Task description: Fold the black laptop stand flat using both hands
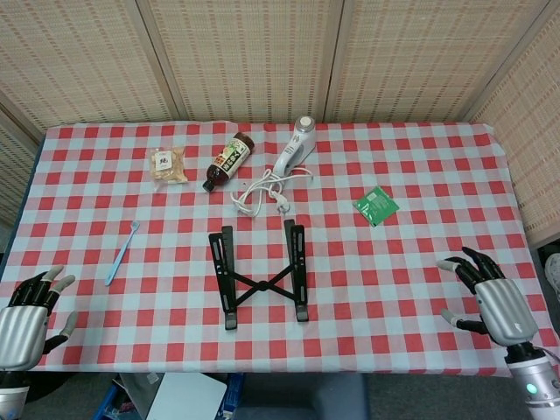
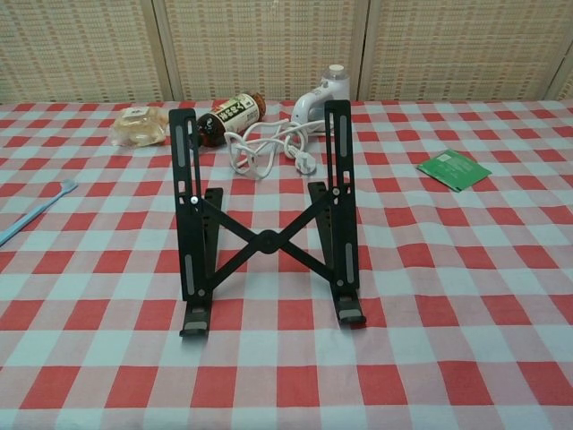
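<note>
We find the black metal laptop stand (image 1: 259,276) near the middle of the counter (image 1: 420,219), which wears a red-and-white checked cloth; in the chest view the black metal laptop stand (image 2: 264,210) is propped open, its two slotted rails raised and joined by a crossed brace, its front lips resting on the cloth; it is not yet folded, and nothing touches it.

Our left hand (image 1: 26,319) hangs at the near left corner of the counter, our right hand (image 1: 490,297) at the near right edge; both have their fingers spread and hold nothing; both are well apart from the stand, one on each side, which we judge suits a two-sided approach to the rails.

Beyond the stand lie a brown sauce bottle (image 1: 227,161) on its side, a white handheld appliance (image 1: 294,147) with its coiled white cord (image 1: 262,189), a small clear packet of snacks (image 1: 166,164), a light blue toothbrush (image 1: 122,253) and a green sachet (image 1: 375,206); the bottle carries a label, yet its writing is too small for us to read.
</note>
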You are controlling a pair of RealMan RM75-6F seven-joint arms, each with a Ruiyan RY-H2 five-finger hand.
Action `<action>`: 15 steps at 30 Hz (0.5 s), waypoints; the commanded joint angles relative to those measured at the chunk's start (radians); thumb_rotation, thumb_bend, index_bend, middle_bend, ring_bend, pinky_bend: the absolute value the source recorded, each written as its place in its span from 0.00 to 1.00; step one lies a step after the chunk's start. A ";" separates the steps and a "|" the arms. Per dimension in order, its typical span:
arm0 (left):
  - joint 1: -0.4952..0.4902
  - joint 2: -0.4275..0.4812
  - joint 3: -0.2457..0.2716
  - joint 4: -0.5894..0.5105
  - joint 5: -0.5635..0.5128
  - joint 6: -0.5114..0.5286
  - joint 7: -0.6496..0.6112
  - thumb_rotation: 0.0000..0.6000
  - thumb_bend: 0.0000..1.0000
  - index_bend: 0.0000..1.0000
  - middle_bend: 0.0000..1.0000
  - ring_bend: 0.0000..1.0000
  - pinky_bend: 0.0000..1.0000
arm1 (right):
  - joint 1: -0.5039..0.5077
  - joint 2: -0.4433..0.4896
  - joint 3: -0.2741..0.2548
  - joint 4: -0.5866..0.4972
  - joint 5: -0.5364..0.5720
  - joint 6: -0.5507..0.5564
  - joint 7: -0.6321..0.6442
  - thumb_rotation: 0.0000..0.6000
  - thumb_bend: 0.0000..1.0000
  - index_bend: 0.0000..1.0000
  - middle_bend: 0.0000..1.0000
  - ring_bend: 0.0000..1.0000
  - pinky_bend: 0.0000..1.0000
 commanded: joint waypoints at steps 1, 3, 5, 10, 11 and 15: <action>-0.005 0.001 0.000 0.010 0.013 0.004 -0.013 1.00 0.36 0.22 0.14 0.15 0.17 | 0.075 0.002 0.019 -0.050 0.018 -0.103 0.046 1.00 0.11 0.16 0.22 0.08 0.10; -0.011 0.003 -0.003 0.016 0.020 0.004 -0.029 1.00 0.36 0.22 0.14 0.15 0.17 | 0.116 -0.002 0.024 -0.072 0.035 -0.169 0.097 1.00 0.10 0.13 0.19 0.06 0.10; -0.020 0.005 -0.006 0.023 0.024 -0.001 -0.056 1.00 0.36 0.22 0.14 0.15 0.17 | 0.152 -0.001 0.026 -0.090 0.049 -0.230 0.160 1.00 0.09 0.08 0.14 0.03 0.10; -0.074 0.025 -0.025 0.030 0.030 -0.054 -0.206 1.00 0.36 0.20 0.14 0.15 0.17 | 0.240 -0.014 0.042 -0.105 0.063 -0.345 0.359 1.00 0.08 0.01 0.09 0.00 0.07; -0.092 0.031 -0.031 0.029 0.033 -0.071 -0.252 1.00 0.36 0.19 0.14 0.15 0.18 | 0.254 -0.027 0.049 -0.100 0.072 -0.358 0.394 1.00 0.08 0.01 0.08 0.00 0.07; -0.160 0.044 -0.049 0.028 0.043 -0.138 -0.416 0.83 0.30 0.15 0.14 0.15 0.19 | 0.305 -0.065 0.069 -0.073 0.105 -0.414 0.456 1.00 0.05 0.00 0.07 0.00 0.07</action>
